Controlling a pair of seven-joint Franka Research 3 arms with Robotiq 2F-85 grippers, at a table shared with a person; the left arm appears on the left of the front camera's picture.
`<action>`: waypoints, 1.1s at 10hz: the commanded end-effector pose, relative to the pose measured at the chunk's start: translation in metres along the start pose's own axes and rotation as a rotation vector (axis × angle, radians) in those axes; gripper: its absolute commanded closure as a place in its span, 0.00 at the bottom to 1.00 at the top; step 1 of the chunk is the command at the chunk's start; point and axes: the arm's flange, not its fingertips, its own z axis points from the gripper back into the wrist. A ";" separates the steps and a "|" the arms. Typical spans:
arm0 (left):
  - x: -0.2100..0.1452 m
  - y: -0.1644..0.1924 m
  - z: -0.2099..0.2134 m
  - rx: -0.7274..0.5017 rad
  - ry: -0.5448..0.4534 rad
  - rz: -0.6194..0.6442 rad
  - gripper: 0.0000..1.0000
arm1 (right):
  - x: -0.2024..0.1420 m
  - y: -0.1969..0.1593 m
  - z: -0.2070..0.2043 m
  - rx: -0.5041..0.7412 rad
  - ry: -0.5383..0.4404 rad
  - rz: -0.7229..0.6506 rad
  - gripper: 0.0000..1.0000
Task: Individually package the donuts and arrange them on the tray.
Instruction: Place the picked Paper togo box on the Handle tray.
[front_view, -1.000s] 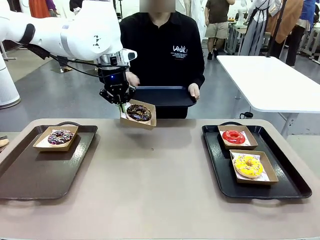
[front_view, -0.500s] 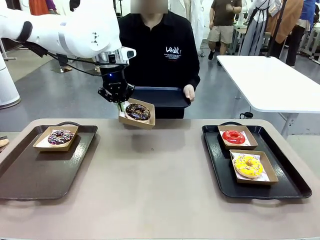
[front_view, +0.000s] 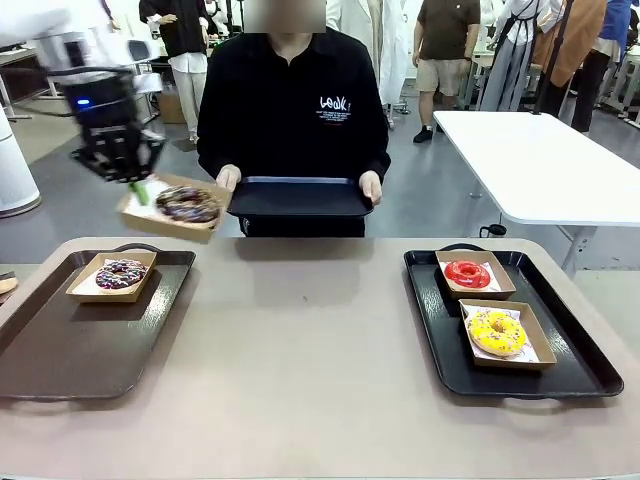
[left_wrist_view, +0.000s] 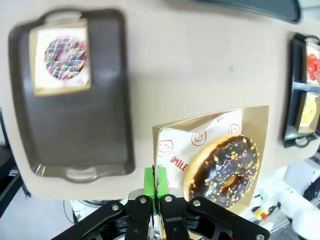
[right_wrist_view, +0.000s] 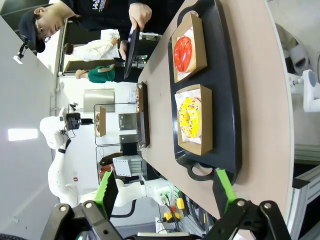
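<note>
Left pincer: I pinch the rim of the chocolate donut's paper box.
Handling: light, flimsy; likely tips.
Right pincer: spread, empty.

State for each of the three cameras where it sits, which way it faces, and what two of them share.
Front: fixed on the robot's side, facing the person; left gripper in shot.
Left wrist: above the table, looking down; green pads pinch the chocolate donut's box.
Right wrist: rolled sideways, low by the table's right end, open fingers showing.
Shared: right tray, front and right wrist.
</note>
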 end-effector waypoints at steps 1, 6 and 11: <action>-0.025 0.047 -0.014 0.019 -0.012 0.023 0.99 | -0.001 0.002 0.001 -0.004 0.001 -0.009 0.00; -0.044 0.145 -0.060 0.053 -0.090 0.020 0.99 | -0.001 0.002 0.001 -0.004 0.001 -0.009 0.00; -0.035 0.171 -0.095 0.169 -0.062 0.031 0.99 | -0.001 0.002 0.001 -0.004 0.001 -0.009 0.00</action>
